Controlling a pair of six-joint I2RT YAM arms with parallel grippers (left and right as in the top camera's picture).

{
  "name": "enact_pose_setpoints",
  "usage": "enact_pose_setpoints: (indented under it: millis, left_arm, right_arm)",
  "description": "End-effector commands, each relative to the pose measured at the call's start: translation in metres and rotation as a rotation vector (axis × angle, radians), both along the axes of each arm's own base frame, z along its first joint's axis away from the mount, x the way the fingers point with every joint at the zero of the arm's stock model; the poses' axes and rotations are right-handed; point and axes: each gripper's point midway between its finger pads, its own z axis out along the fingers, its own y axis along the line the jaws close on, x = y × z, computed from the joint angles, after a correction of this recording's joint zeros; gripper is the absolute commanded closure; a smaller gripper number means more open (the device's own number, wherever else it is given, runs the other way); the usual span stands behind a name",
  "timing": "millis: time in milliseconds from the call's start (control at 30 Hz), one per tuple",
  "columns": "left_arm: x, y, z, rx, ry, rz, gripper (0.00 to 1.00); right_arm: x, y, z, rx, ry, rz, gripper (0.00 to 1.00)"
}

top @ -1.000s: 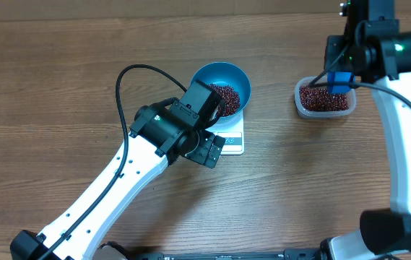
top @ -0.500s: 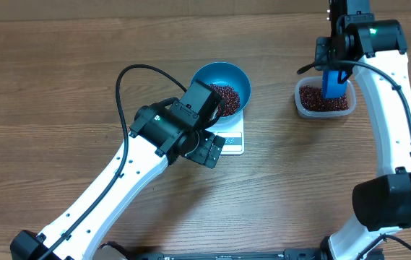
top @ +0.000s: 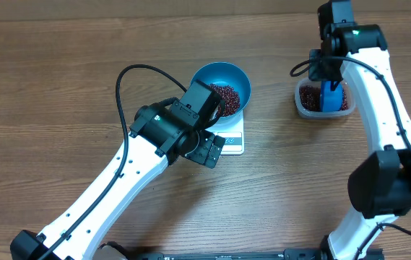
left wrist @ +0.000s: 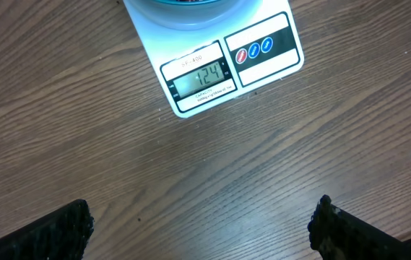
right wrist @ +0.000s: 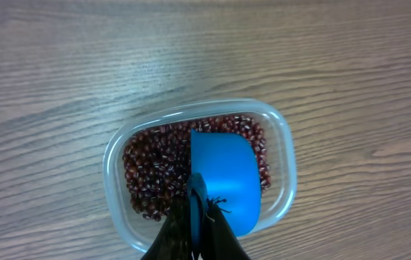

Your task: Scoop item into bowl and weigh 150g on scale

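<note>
The beans not yet moved lie in the tub directly below the right gripper, which is clamped shut on the handle of the scoop. Over the last second the scoop has been carried in over the tub and lowered until its cup is set down among the beans, so another scoopful is judged to be under way. A heap of beans is already held in the bowl, which stands on the scale just ahead of the left gripper. That gripper hangs over the table with its jaws spread wide and nothing between them. On the scale's display 124 is shown, so the target is judged not yet reached and a smaller portion is likely called for. Above the digits a label that seems to read SF-400 is printed. The tiny print under the display and the marks on the red and blue buttons cannot be read.
</note>
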Motion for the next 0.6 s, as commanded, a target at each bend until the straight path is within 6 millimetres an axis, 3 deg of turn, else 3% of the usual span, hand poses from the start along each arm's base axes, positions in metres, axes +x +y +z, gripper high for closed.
enact_pose_setpoints:
  millis: [0,367,567]
  left_arm:
    - [0.004,-0.001,0.008,-0.012,-0.022,0.008,0.00]
    - [0.003,-0.001,0.008,-0.012,-0.022,0.008,0.00]
    - [0.004,-0.001,0.008,-0.012,-0.022,0.008,0.00]
  right_arm:
    - [-0.002,0.001,-0.011,-0.007,0.026,-0.001,0.96]
    - [-0.001,0.062,-0.018,0.304,0.040,0.109,0.96]
    - [-0.002,0.070,-0.017,0.350,0.041,0.123,0.96]
